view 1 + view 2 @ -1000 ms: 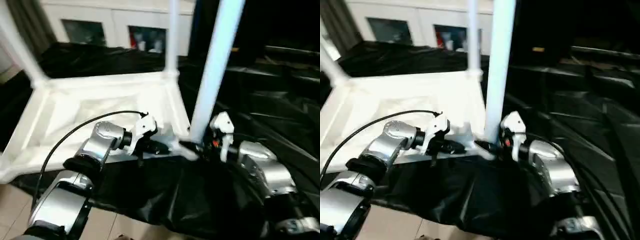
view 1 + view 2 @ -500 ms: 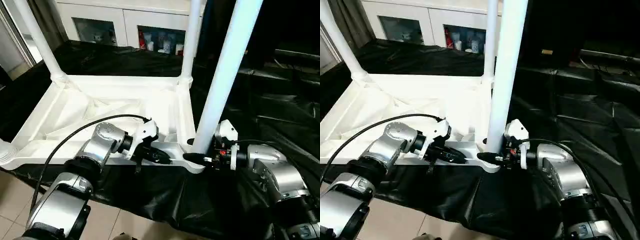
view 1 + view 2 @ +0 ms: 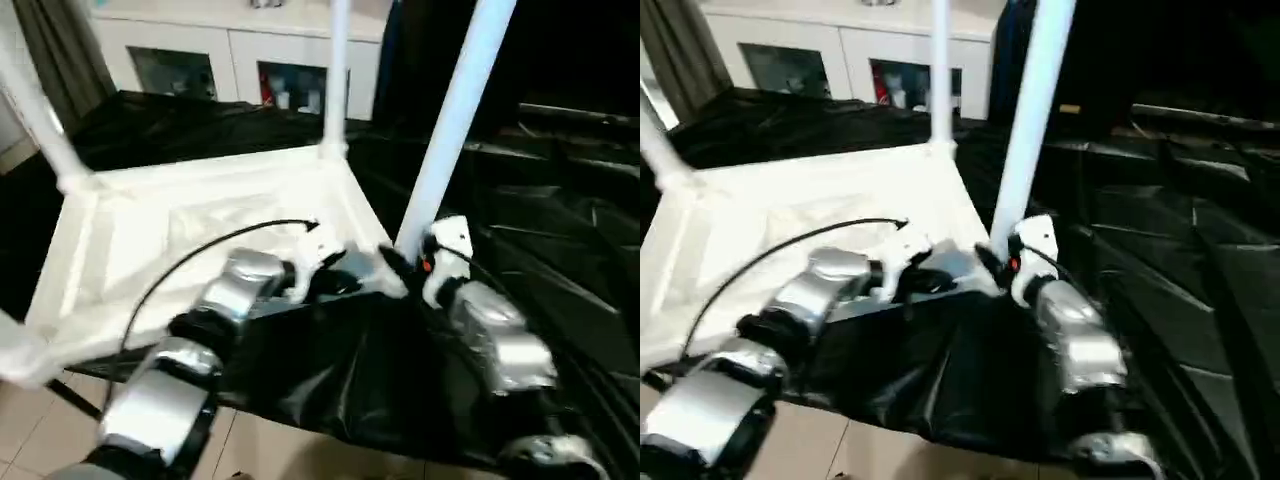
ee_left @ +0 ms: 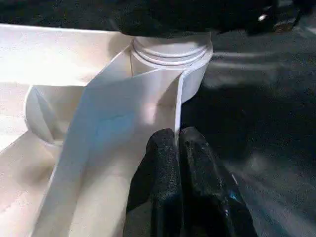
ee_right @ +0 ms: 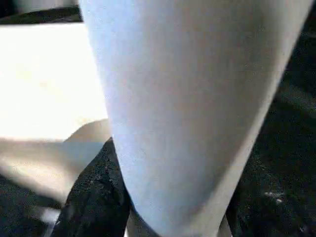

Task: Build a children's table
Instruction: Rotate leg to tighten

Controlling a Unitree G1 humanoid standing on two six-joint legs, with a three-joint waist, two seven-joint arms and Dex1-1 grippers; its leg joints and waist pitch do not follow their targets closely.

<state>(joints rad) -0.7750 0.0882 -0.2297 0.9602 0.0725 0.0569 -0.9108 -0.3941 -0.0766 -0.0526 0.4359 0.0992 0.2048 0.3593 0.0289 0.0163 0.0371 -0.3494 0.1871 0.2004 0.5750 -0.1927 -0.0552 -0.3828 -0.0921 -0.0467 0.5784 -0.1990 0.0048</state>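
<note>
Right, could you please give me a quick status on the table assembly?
Left gripper shut on the tabletop's rim. Right gripper closed around the near-right leg at its base. Tabletop upside down; three legs seen standing. Nothing in the way.

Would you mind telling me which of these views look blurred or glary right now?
Both eye views are smeared by motion, and the white tabletop glares. The left wrist view is fairly sharp on the corner socket. In the right wrist view the table leg looms soft and close.

No text, label, brand, number or sign can be read anywhere in these views; every surface in sight is plain or too blurred to make out any lettering.
</note>
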